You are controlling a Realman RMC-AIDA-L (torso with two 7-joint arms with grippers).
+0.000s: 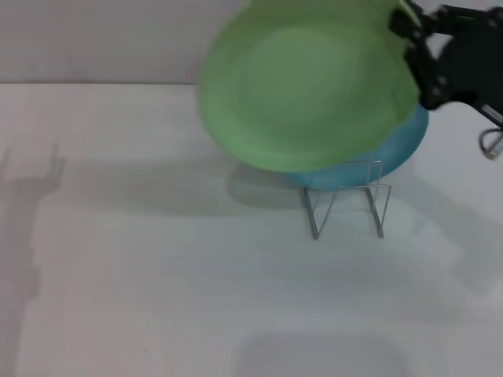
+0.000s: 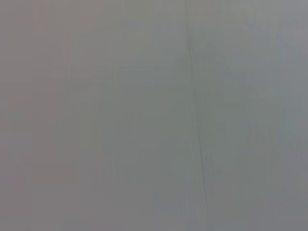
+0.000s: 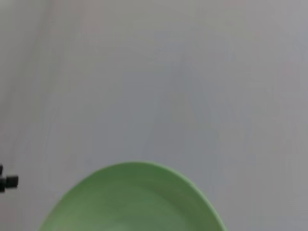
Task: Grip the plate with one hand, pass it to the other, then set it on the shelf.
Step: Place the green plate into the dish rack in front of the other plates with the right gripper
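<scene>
Head view: the green plate [image 1: 302, 86] was held aloft at its rim, jaws clamped, by the right gripper [image 1: 420, 59], above the wire shelf [image 1: 348, 206] near the table's far edge. Only the racking was judged outstanding; the left gripper was not seen.

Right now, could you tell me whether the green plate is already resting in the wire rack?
No, the green plate is held up by the right pincer, above the wire rack.

Right gripper [image 1: 413, 39] — black, blocky
</scene>
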